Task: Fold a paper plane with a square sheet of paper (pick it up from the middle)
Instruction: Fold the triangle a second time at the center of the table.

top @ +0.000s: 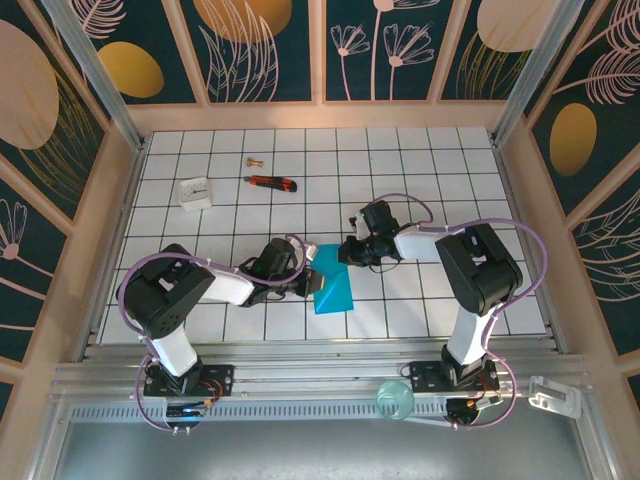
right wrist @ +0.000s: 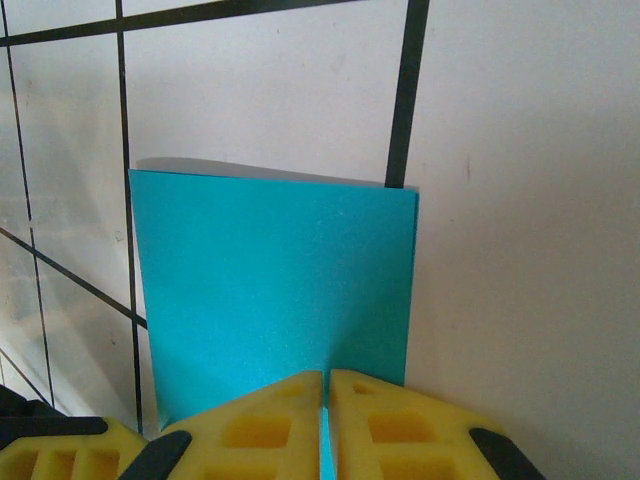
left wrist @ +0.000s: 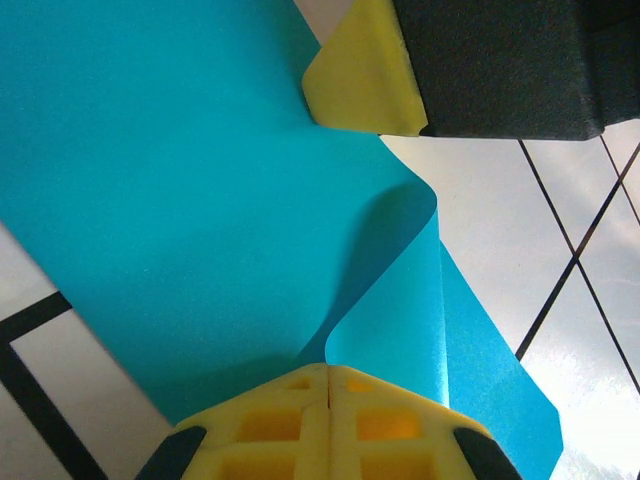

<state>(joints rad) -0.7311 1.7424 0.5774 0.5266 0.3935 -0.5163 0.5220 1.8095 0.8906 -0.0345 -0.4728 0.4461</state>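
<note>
The square sheet of paper [top: 335, 288] is a teal folded shape on the white tiled table [top: 420, 180], between my two grippers. My left gripper [top: 308, 284] comes from the left and is shut on the sheet's left edge; in the left wrist view a flap of the sheet [left wrist: 180, 200] curls up from the closed yellow tips of the left gripper [left wrist: 328, 368]. My right gripper [top: 347, 252] is shut on the sheet's right edge, and a teal strip shows between the tips of the right gripper [right wrist: 327, 375] below the sheet's flat panel [right wrist: 270, 270]. The paper plane is out of view.
A red-and-black utility knife [top: 271, 182], a white block [top: 195, 193] and a small brass piece [top: 252, 160] lie at the back left. Wooden walls [top: 118, 210] ring the table. A pale green ring [top: 394, 400] sits on the front rail.
</note>
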